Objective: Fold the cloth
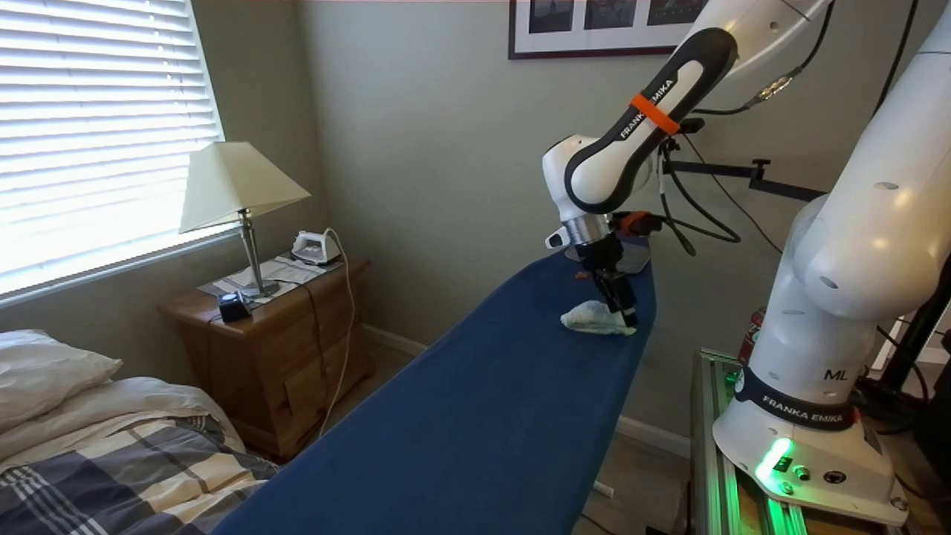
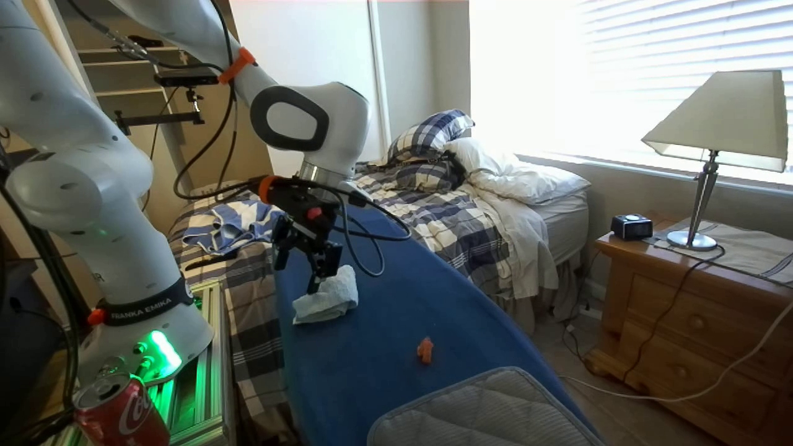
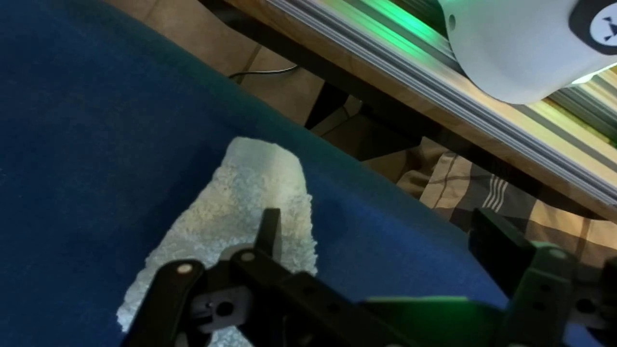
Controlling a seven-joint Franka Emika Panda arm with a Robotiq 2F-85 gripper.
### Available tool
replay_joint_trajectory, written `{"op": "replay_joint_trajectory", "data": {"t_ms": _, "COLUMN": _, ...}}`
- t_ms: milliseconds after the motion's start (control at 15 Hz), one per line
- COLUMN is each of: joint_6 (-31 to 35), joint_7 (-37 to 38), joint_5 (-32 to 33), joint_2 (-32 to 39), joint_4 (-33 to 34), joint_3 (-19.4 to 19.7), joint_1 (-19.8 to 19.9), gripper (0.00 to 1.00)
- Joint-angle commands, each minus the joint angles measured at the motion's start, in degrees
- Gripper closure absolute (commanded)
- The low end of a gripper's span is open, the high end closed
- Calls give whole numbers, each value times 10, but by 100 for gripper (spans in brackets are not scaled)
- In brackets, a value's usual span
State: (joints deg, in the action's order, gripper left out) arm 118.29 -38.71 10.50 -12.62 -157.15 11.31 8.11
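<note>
Arm (image 1: 865,253) marked "FRANKA EMIKA" (red can (image 2: 121,412): Coca-Cola); claw (image 3: 376,233) spread at cloth (image 2: 331,301).

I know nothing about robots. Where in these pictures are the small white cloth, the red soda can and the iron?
White cloth (image 2: 336,300): in an exterior view, on its upper surface.
Red soda can (image 2: 121,412): in an exterior view, on its printed side.
Iron (image 1: 318,250): in an exterior view, on its white body.

White cloth (image 2: 332,301), blue covering (image 1: 475,409)
</note>
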Motion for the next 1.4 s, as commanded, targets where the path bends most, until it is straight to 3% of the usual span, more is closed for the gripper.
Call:
{"op": "replay_joint_trajectory", "data": {"t_ms": 0, "joint_6": -8, "joint_7": 22, "joint_5": -13, "joint_2": -18, "joint_4": 1, "joint_3": -3, "joint_1": -5, "gripper": 0}}
{"op": "replay_joint_trajectory", "data": {"t_ms": 733, "joint_6": 2, "joint_7": 67, "joint_5": 0, "joint_2": -139, "joint_4": 16, "joint_3": -3, "joint_1": -4, "gripper": 0}}
{"op": "replay_joint_trajectory", "data": {"t_ms": 1333, "joint_6": -4, "joint_7": 154, "joint_5": -4, "joint_2": -193, "joint_4": 52, "joint_3": -9, "joint_1": -7, "gripper": 0}}
